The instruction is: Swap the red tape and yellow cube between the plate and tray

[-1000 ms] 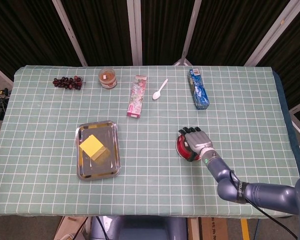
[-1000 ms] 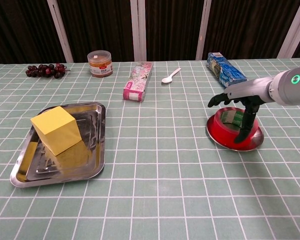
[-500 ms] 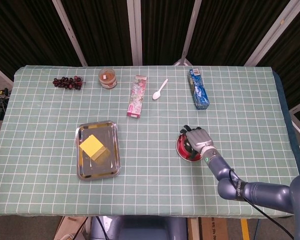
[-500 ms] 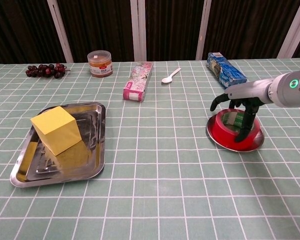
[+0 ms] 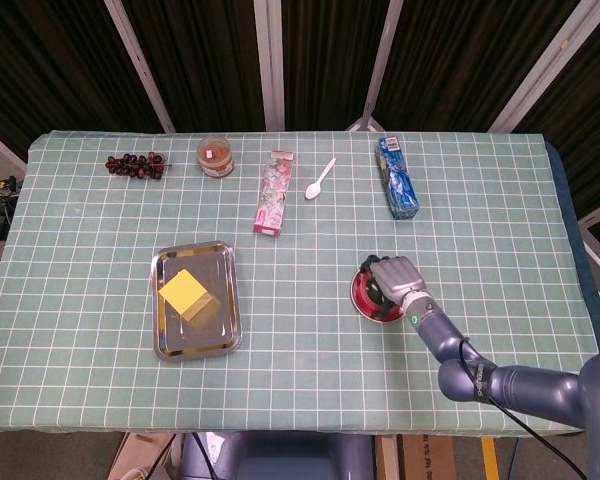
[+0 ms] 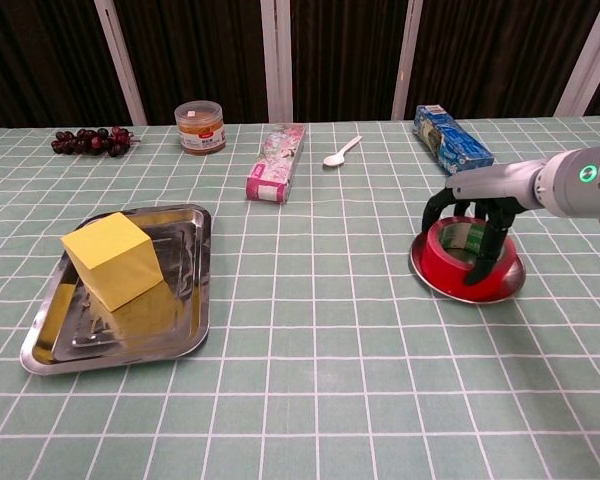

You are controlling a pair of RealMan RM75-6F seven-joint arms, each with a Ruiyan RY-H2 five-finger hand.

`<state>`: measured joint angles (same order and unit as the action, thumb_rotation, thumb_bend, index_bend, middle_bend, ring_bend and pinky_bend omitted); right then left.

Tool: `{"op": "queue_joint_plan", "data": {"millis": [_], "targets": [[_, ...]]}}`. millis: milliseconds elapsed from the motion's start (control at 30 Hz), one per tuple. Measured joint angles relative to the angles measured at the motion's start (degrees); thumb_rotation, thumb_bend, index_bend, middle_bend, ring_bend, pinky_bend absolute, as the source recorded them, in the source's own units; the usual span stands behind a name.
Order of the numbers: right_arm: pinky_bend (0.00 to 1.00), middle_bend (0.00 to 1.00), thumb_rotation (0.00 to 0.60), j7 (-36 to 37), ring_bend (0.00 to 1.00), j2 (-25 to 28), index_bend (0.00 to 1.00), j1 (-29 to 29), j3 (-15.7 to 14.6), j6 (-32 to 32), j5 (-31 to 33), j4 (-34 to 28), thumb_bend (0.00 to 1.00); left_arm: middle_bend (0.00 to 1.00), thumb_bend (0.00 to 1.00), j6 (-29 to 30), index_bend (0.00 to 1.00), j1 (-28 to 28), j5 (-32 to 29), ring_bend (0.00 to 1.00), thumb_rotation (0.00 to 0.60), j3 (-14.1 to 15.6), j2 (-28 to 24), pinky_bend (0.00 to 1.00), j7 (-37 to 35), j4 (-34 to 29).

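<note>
Closing in from above, the right hand [image 6: 472, 218] had dropped lower, and its fingers now curled around the red tape [image 6: 458, 246] on the plate [image 6: 427, 274]. The yellow cube [image 6: 113, 259] sat in the tray [image 6: 185, 331]. Lifting looked next.

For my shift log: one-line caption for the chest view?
Right hand closing around red tape on the plate; yellow cube waits in tray.
</note>
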<state>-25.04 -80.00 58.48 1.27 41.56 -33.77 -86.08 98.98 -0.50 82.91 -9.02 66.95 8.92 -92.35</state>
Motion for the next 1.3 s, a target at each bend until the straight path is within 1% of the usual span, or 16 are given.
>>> {"op": "queue_joint_plan", "data": {"millis": [167,367,600,767,867,967,1133,1300], "targets": [[0.35,0.19,0.600,2.0,0.43,0.6,0.29,-0.8,1.2,0.8,-3.9,-0.9,0.29,0.00,0.00,0.1,0.16,0.0,0.3,0.00,0.600,0.0,0.0,0.00,-0.1,-0.1],[0.35,0.19,0.600,1.6,0.43,1.8,0.29,-0.3,2.3,1.4,-4.8,-2.7,0.29,0.00,0.00,-0.2,0.16,0.0,0.1,0.00,0.600,0.0,-0.2,0.00,-0.6,-0.1],[0.35,0.19,0.600,-1.1,0.43,2.7,0.29,2.4,4.1,2.8,-2.6,-7.6,0.29,0.00,0.00,-0.2,0.16,-0.1,-0.3,0.00,0.600,-0.2,-0.4,0.00,-0.9,0.0],[0.35,0.19,0.600,-4.5,0.43,0.4,0.29,6.2,5.7,4.5,1.4,-8.6,0.29,0.00,0.00,0.2,0.16,-0.3,-0.4,0.00,0.600,-0.5,-0.4,0.00,-1.0,0.2],[0.35,0.19,0.600,-6.3,0.43,-2.5,0.29,8.5,6.7,5.1,4.8,-7.4,0.29,0.00,0.00,0.0,0.16,-0.2,-0.5,0.00,0.600,-0.5,-0.4,0.00,-1.0,0.4],[0.35,0.19,0.600,-7.6,0.43,-5.3,0.29,10.9,7.6,5.4,7.2,-4.8,0.29,0.00,0.00,-0.3,0.16,-0.1,-0.5,0.00,0.600,-0.4,-0.4,0.00,-1.1,0.5],[0.35,0.19,0.600,-8.3,0.43,-9.8,0.31,13.0,8.7,4.4,9.5,1.0,0.29,0.00,0.00,-0.5,0.16,-0.2,-0.9,0.00,0.600,-0.5,-0.5,0.00,-1.1,0.6],[0.35,0.19,0.600,-7.6,0.43,-14.3,0.31,14.3,9.5,2.8,9.8,7.3,0.29,0.00,0.00,-0.2,0.16,-0.4,-1.1,0.00,0.600,-0.6,-0.7,0.00,-1.4,0.5]]}}
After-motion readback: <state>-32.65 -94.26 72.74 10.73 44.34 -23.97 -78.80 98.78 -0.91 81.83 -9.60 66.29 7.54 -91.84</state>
